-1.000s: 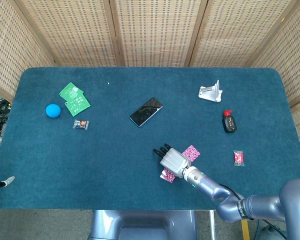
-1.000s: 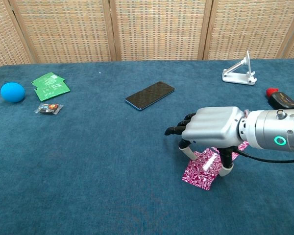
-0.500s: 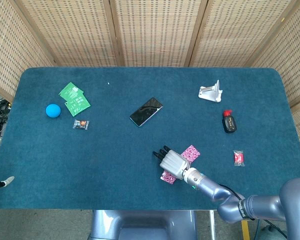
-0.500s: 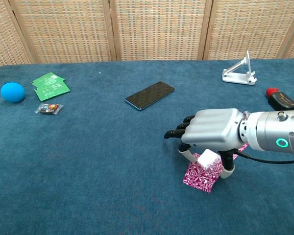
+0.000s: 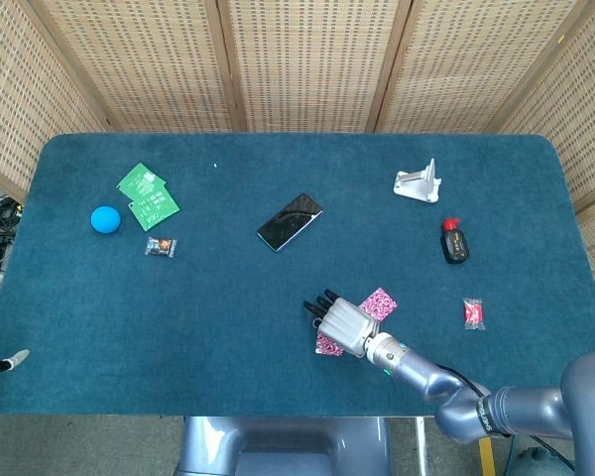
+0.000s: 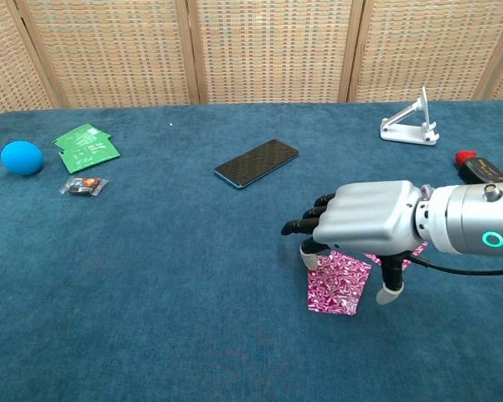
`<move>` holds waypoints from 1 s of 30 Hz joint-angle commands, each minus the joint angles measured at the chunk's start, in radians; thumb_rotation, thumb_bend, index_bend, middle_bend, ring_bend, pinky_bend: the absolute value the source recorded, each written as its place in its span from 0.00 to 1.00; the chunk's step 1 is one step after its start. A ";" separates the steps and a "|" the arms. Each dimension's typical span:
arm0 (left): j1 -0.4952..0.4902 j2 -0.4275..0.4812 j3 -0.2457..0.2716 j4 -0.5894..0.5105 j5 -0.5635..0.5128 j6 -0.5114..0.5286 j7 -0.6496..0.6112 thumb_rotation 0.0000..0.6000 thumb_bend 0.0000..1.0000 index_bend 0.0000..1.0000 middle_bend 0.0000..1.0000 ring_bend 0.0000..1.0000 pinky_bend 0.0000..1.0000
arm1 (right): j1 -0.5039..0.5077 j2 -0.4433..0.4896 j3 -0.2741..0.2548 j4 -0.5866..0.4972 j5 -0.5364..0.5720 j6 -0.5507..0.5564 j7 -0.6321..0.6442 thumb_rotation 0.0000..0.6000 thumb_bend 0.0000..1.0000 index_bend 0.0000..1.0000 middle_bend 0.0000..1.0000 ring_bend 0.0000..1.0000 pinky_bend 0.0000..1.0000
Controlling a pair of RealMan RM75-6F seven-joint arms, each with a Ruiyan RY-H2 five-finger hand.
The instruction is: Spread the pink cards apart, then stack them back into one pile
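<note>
Right hand (image 6: pixel 370 219), palm down, fingers spread and holding nothing, hovers over two pink cards (image 6: pixel 339 283) that lie on the table (image 5: pixel 218 307) near its front edge; one fingertip appears to touch the nearer card, the other card (image 5: pixel 380 302) shows just behind the hand. Left hand: only fingertips visible, at the left edge of the head view. Table: dark blue cloth, carrying phone (image 5: pixel 291 221), white stand (image 5: pixel 418 183), black bottle (image 5: pixel 454 241), red sweet (image 5: pixel 473 313), green packets (image 5: pixel 147 195), blue ball (image 5: pixel 104 219), wrapped candy (image 5: pixel 161 247); woven cane screens (image 5: pixel 297 59) behind and at the sides.

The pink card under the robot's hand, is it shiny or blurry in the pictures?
Chest view: the pink card looks sharp, pattern clear, no bright glare; the right hand casts a soft shadow beside it. Head view: the card is small and mostly hidden, so its pattern barely shows.
</note>
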 commanded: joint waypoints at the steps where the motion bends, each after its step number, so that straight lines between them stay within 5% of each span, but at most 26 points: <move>1: 0.000 0.000 0.000 0.000 0.000 0.001 0.000 1.00 0.00 0.00 0.00 0.00 0.00 | -0.007 0.015 0.004 -0.010 -0.016 0.021 0.007 1.00 0.15 0.29 0.00 0.14 0.16; 13: 0.003 0.001 0.002 -0.003 0.009 0.007 0.000 1.00 0.00 0.00 0.00 0.00 0.00 | -0.067 0.107 0.040 0.028 0.042 0.072 0.117 1.00 0.07 0.29 0.00 0.14 0.16; 30: -0.001 -0.008 0.002 -0.005 0.000 0.002 0.027 1.00 0.00 0.00 0.00 0.00 0.00 | -0.128 0.025 -0.020 0.215 -0.064 0.032 0.208 1.00 0.07 0.30 0.00 0.15 0.16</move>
